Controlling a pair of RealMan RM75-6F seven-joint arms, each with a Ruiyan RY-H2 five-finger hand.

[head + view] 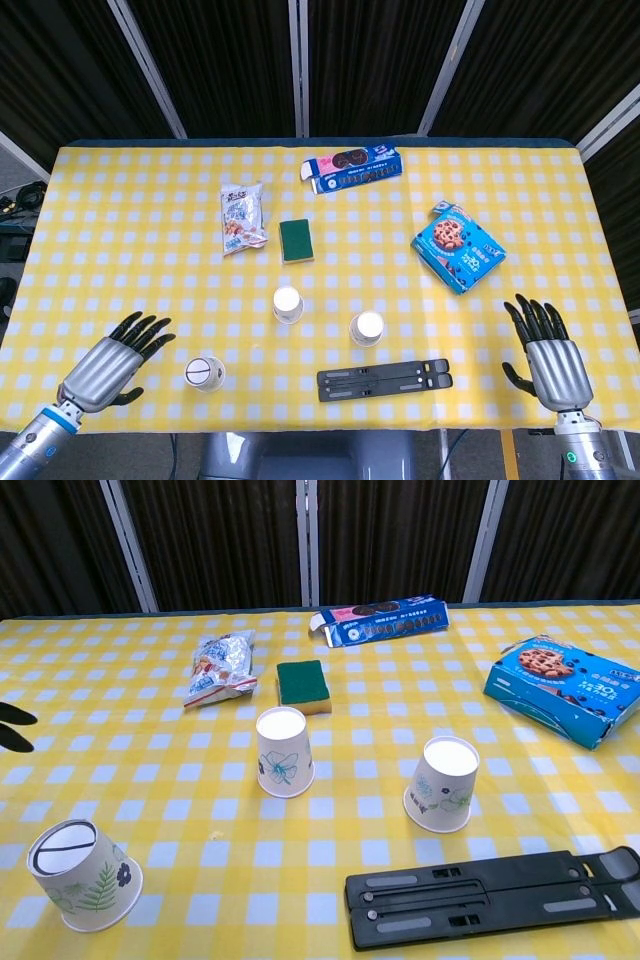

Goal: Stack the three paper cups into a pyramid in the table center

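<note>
Three upturned paper cups stand apart on the yellow checked cloth. One with a leaf print (204,374) (82,874) is at the front left. A second cup (287,304) (283,751) is near the centre. The third (366,328) (442,783) stands to its right. My left hand (108,361) hovers open at the front left edge, left of the leaf cup; only its dark fingertips (14,727) show in the chest view. My right hand (549,350) is open at the front right edge, empty.
A black folded stand (383,381) (495,895) lies in front of the cups. A green sponge (295,241), a snack bag (241,217), a blue biscuit carton (352,166) and a blue cookie box (456,246) lie further back.
</note>
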